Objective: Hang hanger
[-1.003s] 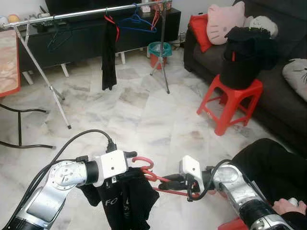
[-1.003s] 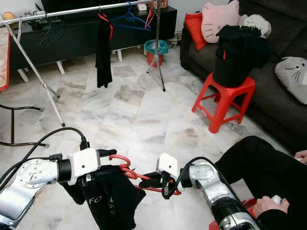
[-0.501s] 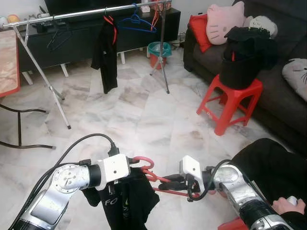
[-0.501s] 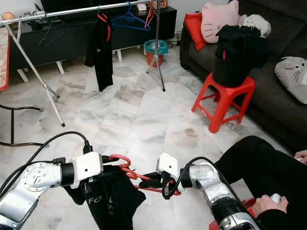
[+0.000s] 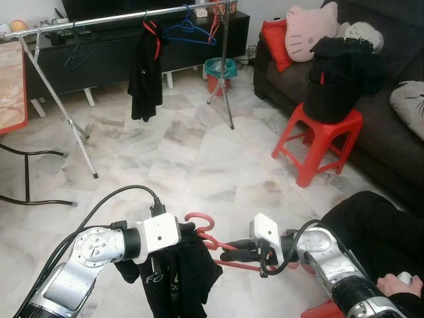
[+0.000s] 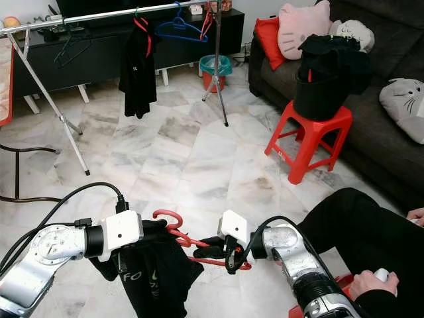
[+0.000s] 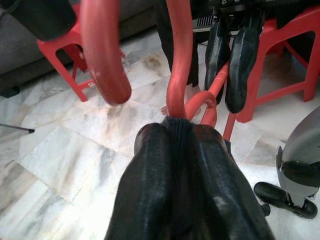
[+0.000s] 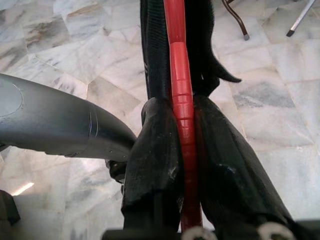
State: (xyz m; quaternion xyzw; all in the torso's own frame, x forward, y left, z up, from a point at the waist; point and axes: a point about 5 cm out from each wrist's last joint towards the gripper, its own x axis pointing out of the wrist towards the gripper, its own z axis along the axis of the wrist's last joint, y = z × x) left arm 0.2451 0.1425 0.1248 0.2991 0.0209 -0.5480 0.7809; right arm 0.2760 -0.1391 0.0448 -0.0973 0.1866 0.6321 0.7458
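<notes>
L gripper (image 5: 184, 232) is clamped on the black garment by the red hanger (image 5: 211, 242) neck w/ the rest (image 5: 179, 278) draped below; R gripper (image 5: 228, 253) pinches the hanger's arm, both low over the floor. Clothes rail (image 5: 119, 16) is well away across the room. Risk: garment could slide off or the hook twist in the grip while walking there.

Right claw (image 8: 182, 165) clamped on red hanger (image 8: 179, 85) beside black garment (image 8: 152, 55).
</notes>
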